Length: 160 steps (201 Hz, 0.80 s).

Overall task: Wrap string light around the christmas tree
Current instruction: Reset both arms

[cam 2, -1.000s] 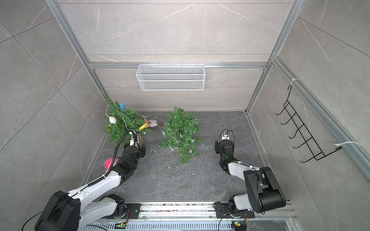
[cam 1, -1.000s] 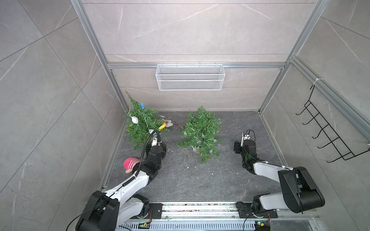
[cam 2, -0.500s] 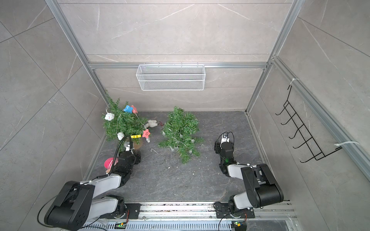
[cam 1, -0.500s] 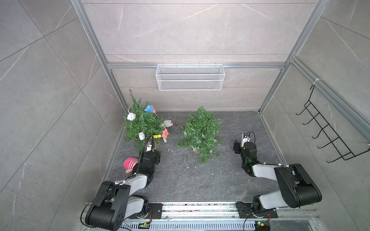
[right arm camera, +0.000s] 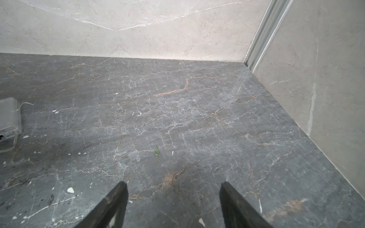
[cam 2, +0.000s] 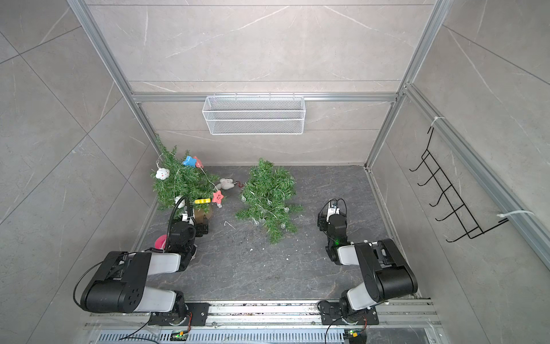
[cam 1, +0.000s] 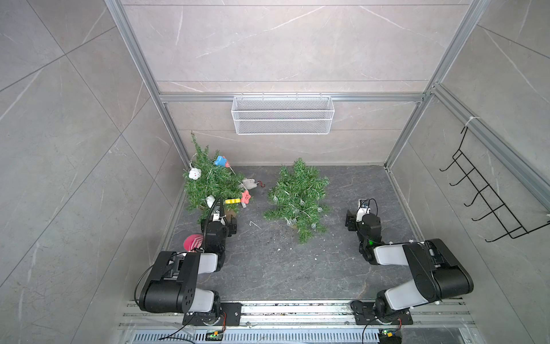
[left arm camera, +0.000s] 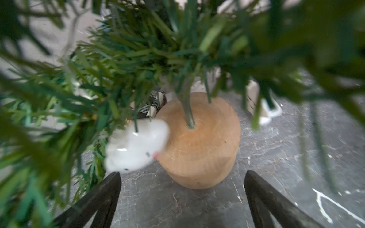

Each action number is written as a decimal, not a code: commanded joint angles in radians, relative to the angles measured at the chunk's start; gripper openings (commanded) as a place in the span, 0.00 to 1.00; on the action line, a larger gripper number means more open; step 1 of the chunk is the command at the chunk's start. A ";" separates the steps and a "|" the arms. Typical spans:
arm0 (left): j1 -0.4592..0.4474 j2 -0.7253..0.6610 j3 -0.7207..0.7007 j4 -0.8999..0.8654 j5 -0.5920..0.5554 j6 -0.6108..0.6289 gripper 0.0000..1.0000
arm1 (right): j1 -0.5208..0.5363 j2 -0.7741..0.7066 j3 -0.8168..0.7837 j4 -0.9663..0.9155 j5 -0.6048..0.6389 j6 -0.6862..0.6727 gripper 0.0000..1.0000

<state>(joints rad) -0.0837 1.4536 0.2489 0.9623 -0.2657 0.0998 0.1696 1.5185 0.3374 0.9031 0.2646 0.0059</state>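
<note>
A small green christmas tree stands at the back left on a round wooden base. A string light of coloured figures drapes it, among them a white figure hanging beside the base. My left gripper is open just in front of the base, with nothing between its fingers. A second tree leans over mid-floor, wound with clear bulbs. To the right, my right gripper is open over bare floor.
A pink ball lies by the left arm near the left wall. A clear plastic box sits on the floor. A wire basket hangs on the back wall. A black hook rack is on the right wall.
My left gripper has opened wider and drawn back from the left tree's base. That tree has swung and its figures have shifted. The right gripper has hardly moved.
</note>
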 commanded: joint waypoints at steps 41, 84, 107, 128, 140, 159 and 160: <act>0.040 0.052 0.054 0.006 -0.009 -0.081 1.00 | -0.007 0.006 0.004 0.022 -0.011 -0.006 1.00; 0.060 0.054 0.082 -0.042 -0.032 -0.112 1.00 | -0.008 0.006 0.004 0.022 -0.013 -0.004 0.99; 0.061 0.054 0.081 -0.046 -0.031 -0.112 1.00 | -0.010 0.006 0.005 0.019 -0.014 -0.003 0.99; 0.061 0.053 0.082 -0.045 -0.031 -0.113 1.00 | -0.011 0.006 0.005 0.020 -0.015 -0.003 1.00; 0.061 0.053 0.082 -0.046 -0.033 -0.112 1.00 | -0.013 0.006 0.005 0.019 -0.016 -0.003 1.00; 0.061 0.053 0.083 -0.046 -0.031 -0.112 1.00 | -0.012 0.006 0.005 0.020 -0.018 -0.001 1.00; 0.061 0.053 0.082 -0.046 -0.031 -0.113 1.00 | -0.013 0.006 0.005 0.020 -0.018 -0.001 1.00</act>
<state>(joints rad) -0.0280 1.5116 0.3122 0.8959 -0.2855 0.0021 0.1623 1.5185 0.3374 0.9035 0.2539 0.0029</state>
